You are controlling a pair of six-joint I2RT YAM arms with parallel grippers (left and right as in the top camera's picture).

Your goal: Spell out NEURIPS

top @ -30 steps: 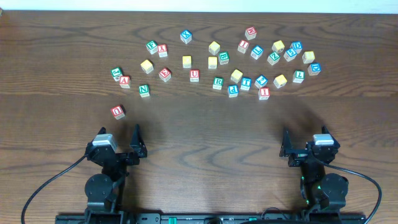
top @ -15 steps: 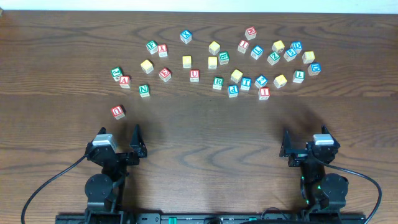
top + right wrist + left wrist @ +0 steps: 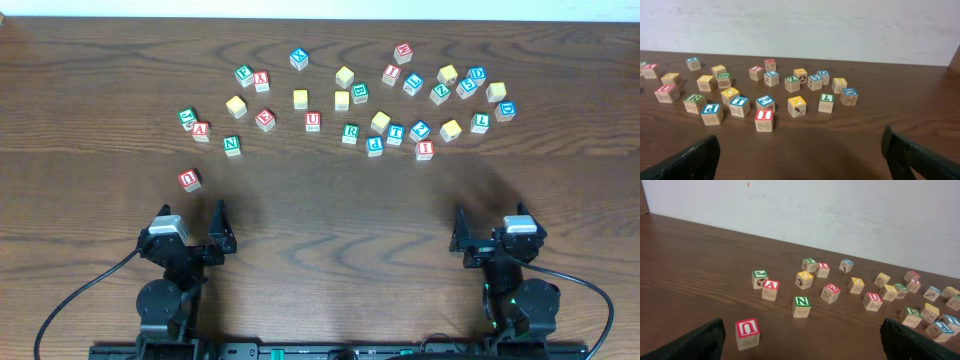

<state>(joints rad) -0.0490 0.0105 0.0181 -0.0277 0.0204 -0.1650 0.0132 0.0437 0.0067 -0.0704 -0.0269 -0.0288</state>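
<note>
Overhead, the left gripper (image 3: 191,218) at 7 o'clock and the right gripper (image 3: 490,225) at 5 o'clock both gape wide and empty, with the cubes (image 3: 345,76) strewn toward 12 and a red U (image 3: 190,179) and green N (image 3: 232,145) nearest at 10. The left wrist view puts that U at 7 o'clock and the N at 6. The right wrist view shows the red I (image 3: 764,120) at 8 o'clock, with the blue P (image 3: 712,114) and green R (image 3: 694,102) toward 9.

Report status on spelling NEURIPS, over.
Left end effector and right end effector open, empty. No word laid out yet. Red U and green N loose, nearest left arm. Nothing in the way.
</note>
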